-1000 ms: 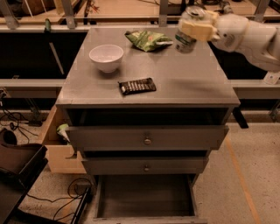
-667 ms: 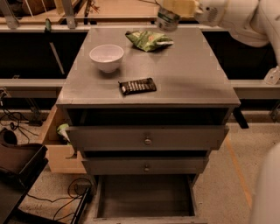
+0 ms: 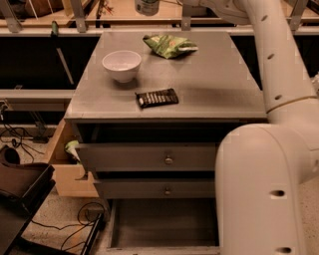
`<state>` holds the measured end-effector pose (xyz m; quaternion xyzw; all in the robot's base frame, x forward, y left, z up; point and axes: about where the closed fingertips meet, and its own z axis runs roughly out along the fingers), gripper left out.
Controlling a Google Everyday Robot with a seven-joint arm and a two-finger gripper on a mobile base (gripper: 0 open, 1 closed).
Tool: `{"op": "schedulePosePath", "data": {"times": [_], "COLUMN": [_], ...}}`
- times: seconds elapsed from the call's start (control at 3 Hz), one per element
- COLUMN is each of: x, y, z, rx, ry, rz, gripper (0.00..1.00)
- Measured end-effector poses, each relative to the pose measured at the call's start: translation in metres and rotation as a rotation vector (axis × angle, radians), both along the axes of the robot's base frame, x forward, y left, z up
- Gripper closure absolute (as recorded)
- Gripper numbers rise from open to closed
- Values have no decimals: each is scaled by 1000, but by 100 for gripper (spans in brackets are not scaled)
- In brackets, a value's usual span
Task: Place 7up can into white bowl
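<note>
Can: small white-and-green metal 7up can, only its lower part showing, above the grey counter's far edge.
Bowl: round plain white bowl — near the far-left corner.
Gripper: cut off past the top of view — grip cannot be told.
Arm: jointed white robot arm over the right edge.

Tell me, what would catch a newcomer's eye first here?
A huge white robot arm fills the right foreground and reaches up over the grey cabinet; its gripper is cut off past the top edge, where the 7up can hangs high above the cabinet top. On top sit the white bowl at the left, a green snack bag behind it to the right, and a dark candy wrapper near the front.
</note>
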<state>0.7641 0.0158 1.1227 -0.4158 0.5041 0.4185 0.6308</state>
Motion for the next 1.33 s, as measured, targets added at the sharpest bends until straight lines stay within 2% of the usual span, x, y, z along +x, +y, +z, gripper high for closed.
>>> {"op": "schedulePosePath", "data": {"times": [0.33,0.67,1.0,1.33], "x": [25,48,60,59], "y": [29,43,53,63], "z": [-21,-57,-84,-97], "rx": [-36,-41,-54,-63], "ry": [60,145,183,172], "rz": [-15,-24,-43,-69], "gripper": [100,100,100,100]}}
